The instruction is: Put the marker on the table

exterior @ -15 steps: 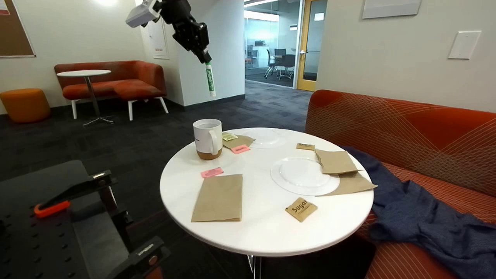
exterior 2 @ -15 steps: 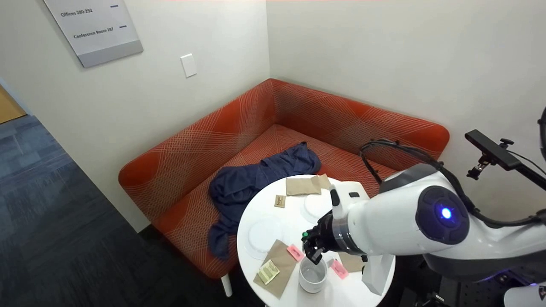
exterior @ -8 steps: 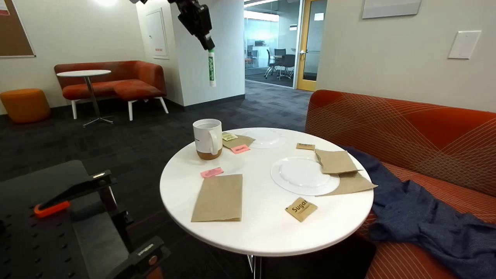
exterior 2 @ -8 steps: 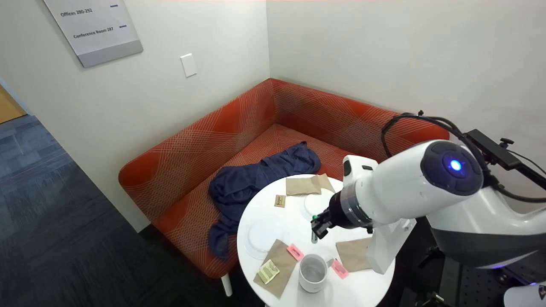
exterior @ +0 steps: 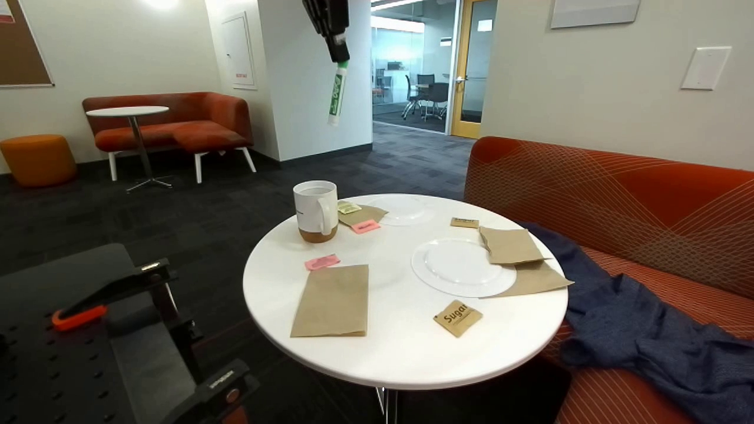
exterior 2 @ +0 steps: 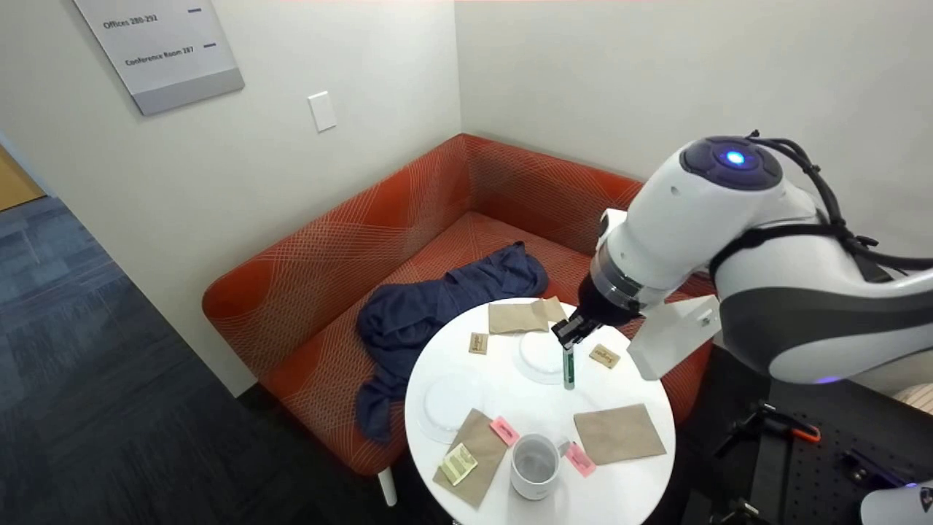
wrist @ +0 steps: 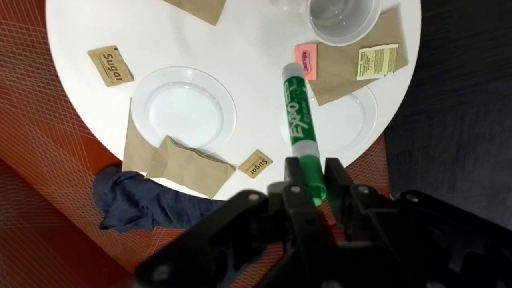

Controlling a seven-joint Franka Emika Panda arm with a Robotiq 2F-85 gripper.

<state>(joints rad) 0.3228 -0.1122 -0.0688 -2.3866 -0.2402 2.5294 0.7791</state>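
The green and white marker hangs from my gripper by its green cap in all views. It shows in both exterior views and in the wrist view. My gripper is shut on the cap, one finger on each side, as the wrist view shows. In an exterior view the marker is slightly tilted, its white end down, high above the round white table. The table also shows in an exterior view and in the wrist view.
On the table are a white cup, clear plates, brown napkins, sugar packets and pink packets. A red sofa with a dark blue cloth borders the table. An orange-handled tool lies beside it.
My gripper and the marker have moved right and up in an exterior view, away from above the cup. The marker's tilt has changed; it stays held.
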